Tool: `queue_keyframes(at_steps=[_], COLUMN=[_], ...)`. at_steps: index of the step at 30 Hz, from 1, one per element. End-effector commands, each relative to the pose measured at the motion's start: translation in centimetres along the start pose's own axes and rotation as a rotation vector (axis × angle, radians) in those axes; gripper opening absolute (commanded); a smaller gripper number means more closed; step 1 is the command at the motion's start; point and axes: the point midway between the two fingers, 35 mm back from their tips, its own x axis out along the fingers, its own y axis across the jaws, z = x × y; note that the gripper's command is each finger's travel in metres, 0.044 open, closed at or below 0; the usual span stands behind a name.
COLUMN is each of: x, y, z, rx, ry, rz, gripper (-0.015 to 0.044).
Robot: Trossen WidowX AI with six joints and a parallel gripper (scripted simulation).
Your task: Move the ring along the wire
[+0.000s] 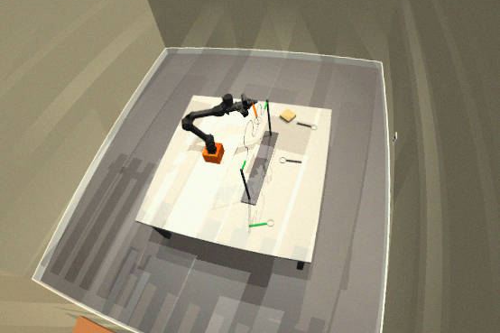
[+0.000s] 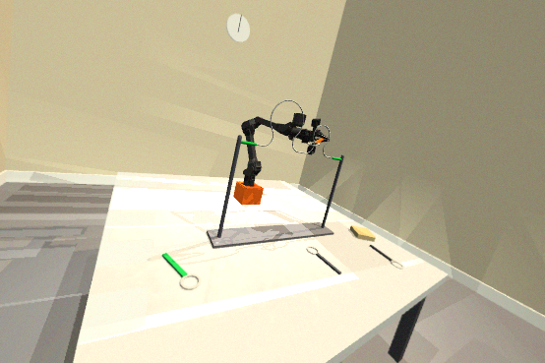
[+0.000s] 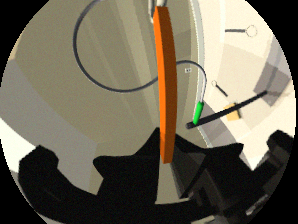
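My gripper (image 1: pixel 254 102) (image 2: pixel 327 139) (image 3: pixel 160 129) is shut on the end of the orange handle (image 1: pixel 255 111) (image 2: pixel 320 141) (image 3: pixel 166 85). The ring (image 1: pixel 257 120) is at the handle's far end, by the wire's smaller bends near the far post (image 1: pixel 269 117) (image 2: pixel 333 192) (image 3: pixel 227 110); the wrist view cuts it off at the top. Whether the wire passes through it is too small to tell. The grey wire (image 2: pixel 287 100) (image 3: pixel 125 91) loops between one green part (image 1: pixel 266 106) (image 2: pixel 336 158) (image 3: pixel 198 113) at the far post and another green part (image 1: pixel 244 165) (image 2: pixel 249 143) at the near post (image 1: pixel 245 184) (image 2: pixel 229 185).
The posts stand on a dark base (image 1: pixel 252 192) (image 2: pixel 295 236). Beyond it on the table lie a green-handled ring (image 1: pixel 258 225) (image 2: pixel 174 265), two dark-handled rings and a yellow block (image 1: pixel 288 115) (image 2: pixel 362 233). In the exterior view, the wire's tall loop rises beside the arm.
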Motion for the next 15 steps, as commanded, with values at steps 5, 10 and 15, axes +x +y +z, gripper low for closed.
queue_keyframes(at_steps=[5,10,15], x=[-0.3,-0.4,-0.5], y=[1.8,2.4,2.9], z=[-0.1,0.0,0.1], rx=[0.059,0.082,0.095], ry=[0.014,0.017,0.018], rz=[0.043,0.056,0.063], gripper=[-0.015,-0.015,-0.015])
